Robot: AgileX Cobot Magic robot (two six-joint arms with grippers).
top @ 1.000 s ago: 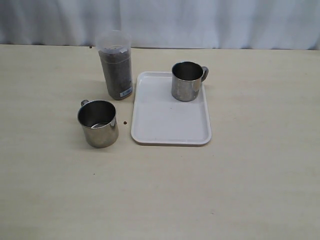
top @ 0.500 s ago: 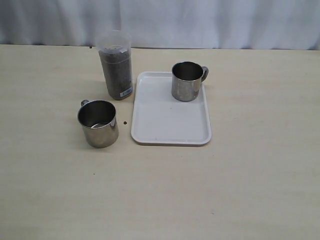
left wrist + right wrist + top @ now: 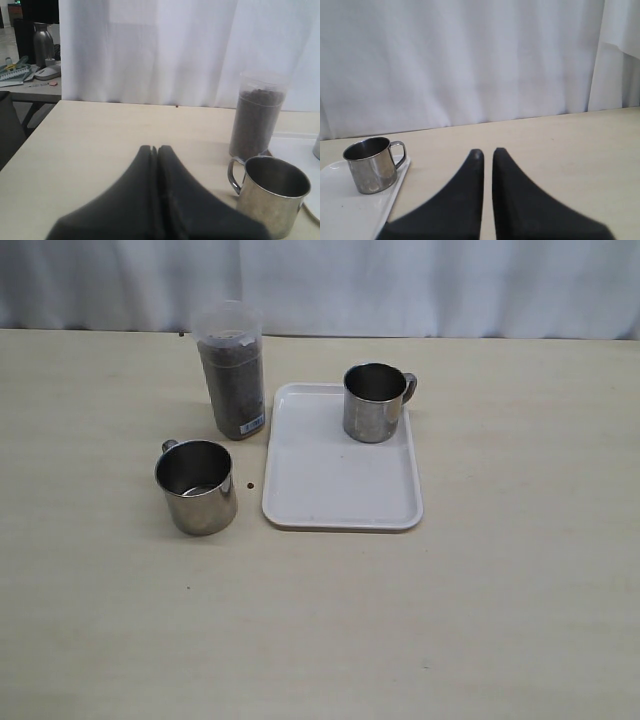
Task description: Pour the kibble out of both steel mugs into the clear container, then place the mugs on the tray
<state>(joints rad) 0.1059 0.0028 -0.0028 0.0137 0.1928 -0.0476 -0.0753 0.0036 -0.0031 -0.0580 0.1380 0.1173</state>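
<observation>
One steel mug stands on the tray at 1 o'clock; the second mug stands off it at 9 o'clock. Left pincer and right pincer: closed, empty.

Shiny steel mugs, matt white plastic tray, translucent plastic container, pale wood-look table.

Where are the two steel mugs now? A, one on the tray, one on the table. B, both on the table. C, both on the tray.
A: one steel mug stands on the tray, the other mug on the table beside it.
</observation>
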